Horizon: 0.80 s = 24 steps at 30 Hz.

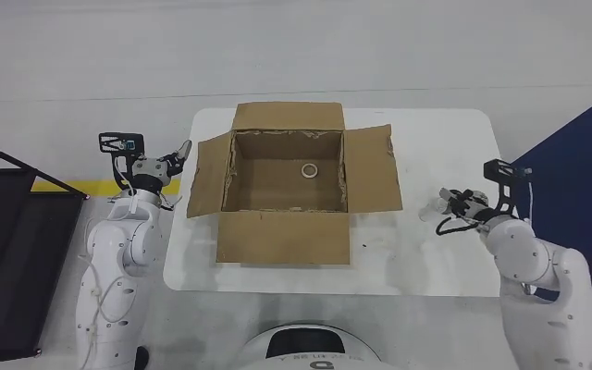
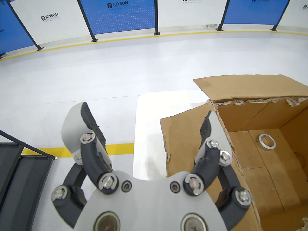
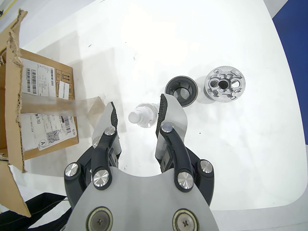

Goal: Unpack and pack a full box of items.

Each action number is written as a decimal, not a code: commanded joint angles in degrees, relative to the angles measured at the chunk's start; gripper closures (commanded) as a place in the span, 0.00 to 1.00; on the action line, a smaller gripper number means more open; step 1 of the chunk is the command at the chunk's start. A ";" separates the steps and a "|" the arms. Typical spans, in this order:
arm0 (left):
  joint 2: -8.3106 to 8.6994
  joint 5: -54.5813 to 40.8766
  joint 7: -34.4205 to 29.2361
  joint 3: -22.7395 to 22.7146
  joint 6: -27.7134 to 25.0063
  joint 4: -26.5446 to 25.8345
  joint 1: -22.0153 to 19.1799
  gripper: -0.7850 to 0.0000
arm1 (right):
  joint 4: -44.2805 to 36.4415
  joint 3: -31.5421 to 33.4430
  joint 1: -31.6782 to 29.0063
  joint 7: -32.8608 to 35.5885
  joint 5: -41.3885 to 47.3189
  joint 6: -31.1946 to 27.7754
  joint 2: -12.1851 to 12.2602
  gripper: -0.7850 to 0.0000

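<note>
An open cardboard box (image 1: 283, 239) stands mid-table with its flaps spread; a metal ring (image 1: 310, 170) lies on its floor, also seen in the left wrist view as the ring (image 2: 266, 141) inside the box (image 2: 252, 106). My left gripper (image 2: 145, 111) is open and holds nothing, off the table's left edge beside the box's left flap. My right gripper (image 3: 137, 108) is closing on the table's right side, its fingers straddling a small white-capped bottle (image 3: 143, 117) not yet touching it. Past the bottle stand a black sleeve (image 3: 181, 90) and a slotted metal disc (image 3: 225, 84).
The white table (image 1: 435, 139) has bare surface behind and in front of the box. A black rack (image 1: 28, 240) stands on the floor to the left, and a blue panel (image 1: 564, 148) to the right. The labelled box side (image 3: 48, 102) is close to my right gripper.
</note>
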 commanded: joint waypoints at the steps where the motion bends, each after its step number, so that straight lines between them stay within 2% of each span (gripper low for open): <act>1: 0.00 0.00 0.00 0.00 0.00 0.00 0.00 0.00 | 0.26 -0.87 0.41 0.44 -1.40 0.44 0.04 0.57; 15: 0.00 0.00 0.00 0.00 0.00 0.00 0.00 0.00 | 0.21 -2.65 1.19 4.14 -3.26 -0.54 0.32 0.62; 21: 0.00 0.00 0.00 0.00 0.00 0.00 0.00 0.00 | 0.62 -3.48 1.58 4.69 -4.15 -0.13 0.37 0.66; 24: 0.00 0.00 0.00 0.00 0.00 0.00 0.00 0.00 | 1.22 -3.67 2.08 5.37 -3.64 -0.17 0.39 0.73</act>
